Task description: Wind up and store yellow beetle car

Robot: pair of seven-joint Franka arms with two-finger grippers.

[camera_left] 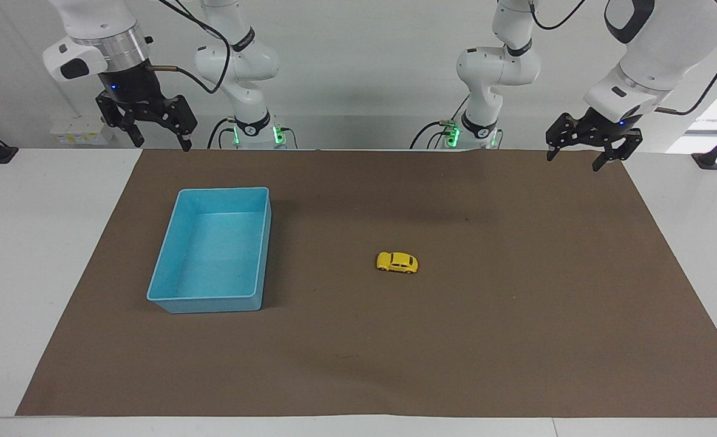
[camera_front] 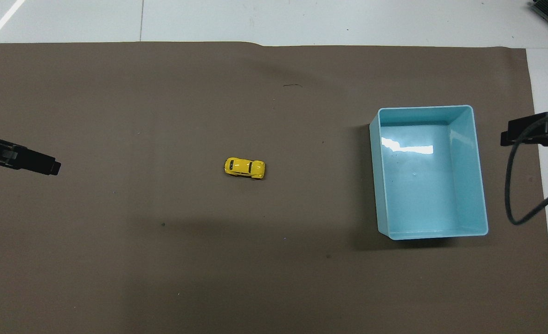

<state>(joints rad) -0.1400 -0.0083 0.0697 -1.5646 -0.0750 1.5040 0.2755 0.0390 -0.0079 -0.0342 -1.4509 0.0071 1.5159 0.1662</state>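
Observation:
The yellow beetle car [camera_left: 397,262] stands on its wheels near the middle of the brown mat, alone and untouched; it also shows in the overhead view [camera_front: 244,168]. The light-blue bin [camera_left: 210,304] sits empty toward the right arm's end of the table, also seen from overhead [camera_front: 429,185]. My left gripper [camera_left: 574,160] is open and empty, up in the air over the mat's left side; its tip shows overhead [camera_front: 46,165]. My right gripper [camera_left: 160,143] is open and empty, raised over the mat's right edge by the bin, and waits [camera_front: 510,134].
The brown mat [camera_left: 516,340] covers most of the white table [camera_left: 42,255]. A black cable [camera_front: 510,195] hangs from the right arm beside the bin. Nothing else lies on the mat.

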